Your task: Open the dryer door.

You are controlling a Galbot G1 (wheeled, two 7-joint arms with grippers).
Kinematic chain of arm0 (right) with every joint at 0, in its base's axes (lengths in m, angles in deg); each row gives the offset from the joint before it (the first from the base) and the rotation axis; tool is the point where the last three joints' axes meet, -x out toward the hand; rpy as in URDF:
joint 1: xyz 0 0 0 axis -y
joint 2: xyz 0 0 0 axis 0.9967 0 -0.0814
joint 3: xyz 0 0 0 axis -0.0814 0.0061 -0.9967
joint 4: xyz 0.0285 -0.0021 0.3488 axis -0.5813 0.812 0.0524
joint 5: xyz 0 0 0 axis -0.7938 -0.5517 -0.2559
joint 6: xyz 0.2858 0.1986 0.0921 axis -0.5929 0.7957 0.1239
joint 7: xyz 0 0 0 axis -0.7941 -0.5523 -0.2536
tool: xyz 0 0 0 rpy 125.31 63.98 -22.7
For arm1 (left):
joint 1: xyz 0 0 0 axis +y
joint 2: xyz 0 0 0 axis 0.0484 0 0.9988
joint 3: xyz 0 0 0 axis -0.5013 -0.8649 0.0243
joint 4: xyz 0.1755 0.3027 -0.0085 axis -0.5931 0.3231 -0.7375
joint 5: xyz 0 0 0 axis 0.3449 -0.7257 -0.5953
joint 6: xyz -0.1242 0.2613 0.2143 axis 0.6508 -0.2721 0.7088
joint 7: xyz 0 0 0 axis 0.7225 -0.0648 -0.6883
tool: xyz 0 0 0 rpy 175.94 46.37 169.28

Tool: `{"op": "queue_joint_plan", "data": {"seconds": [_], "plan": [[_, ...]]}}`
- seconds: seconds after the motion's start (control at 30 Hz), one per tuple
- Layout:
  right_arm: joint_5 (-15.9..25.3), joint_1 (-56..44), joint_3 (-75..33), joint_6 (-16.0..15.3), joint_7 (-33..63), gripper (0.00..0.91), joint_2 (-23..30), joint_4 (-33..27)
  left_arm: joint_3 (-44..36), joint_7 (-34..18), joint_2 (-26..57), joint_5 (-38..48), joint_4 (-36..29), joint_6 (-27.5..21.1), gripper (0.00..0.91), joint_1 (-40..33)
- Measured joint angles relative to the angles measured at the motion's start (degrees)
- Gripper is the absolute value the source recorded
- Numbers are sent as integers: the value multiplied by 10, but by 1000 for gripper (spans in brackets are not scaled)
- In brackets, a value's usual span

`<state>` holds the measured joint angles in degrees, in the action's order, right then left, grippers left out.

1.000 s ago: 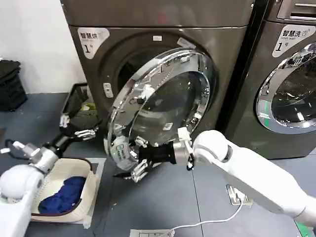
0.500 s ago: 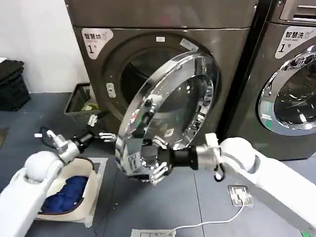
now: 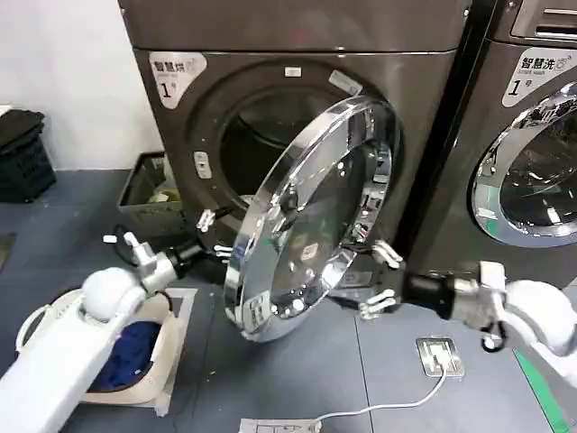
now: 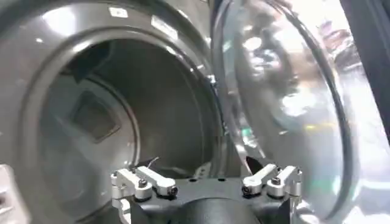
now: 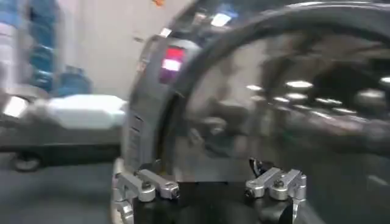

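— Since half a second ago, what has shifted?
— Swinging further out, the dryer door (image 3: 311,221) now stands well ajar from the drum opening (image 3: 257,135), hinged on the side nearer the second machine (image 3: 532,135). The right gripper (image 3: 380,280) has pulled back from the door's lower rim and now sits just beside that rim, on the side toward the second machine.
— Are its fingers holding anything?
— No, they are spread apart with nothing between them; the right wrist view shows them (image 5: 210,185) parted in front of the chrome rim.
— And the other arm?
— The left gripper (image 3: 212,236) has moved up to the door's free edge, between the door and the drum opening. Its fingers are spread too, holding nothing; the left wrist view has them (image 4: 207,182) facing into the drum.
— Anything else near the door?
— A laundry basket (image 3: 54,311) with blue cloth (image 3: 126,352) sits on the floor, well apart from the door on the left arm's side.
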<state>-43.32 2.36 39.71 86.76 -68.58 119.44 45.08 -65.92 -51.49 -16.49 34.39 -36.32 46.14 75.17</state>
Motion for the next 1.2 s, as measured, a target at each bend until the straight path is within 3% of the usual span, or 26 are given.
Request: {"op": "queue_joint_plan", "data": {"seconds": [0.37, 0.8, 1.03, 1.2], "plan": [[18, -314, -349, 94, -10, 907, 100, 45, -68, -2, -32, -1, 3, 1, 907, -46], [59, -498, -576, 207, 54, 907, 308, 68, -139, -6, -83, -6, 32, 6, 907, -97], [91, -512, -647, 219, 120, 907, 407, 47, -169, -17, -114, -9, 43, 4, 907, -117], [139, -492, -692, 216, 188, 907, 471, 22, -189, -27, -142, -22, 48, -2, 907, -132]]}}
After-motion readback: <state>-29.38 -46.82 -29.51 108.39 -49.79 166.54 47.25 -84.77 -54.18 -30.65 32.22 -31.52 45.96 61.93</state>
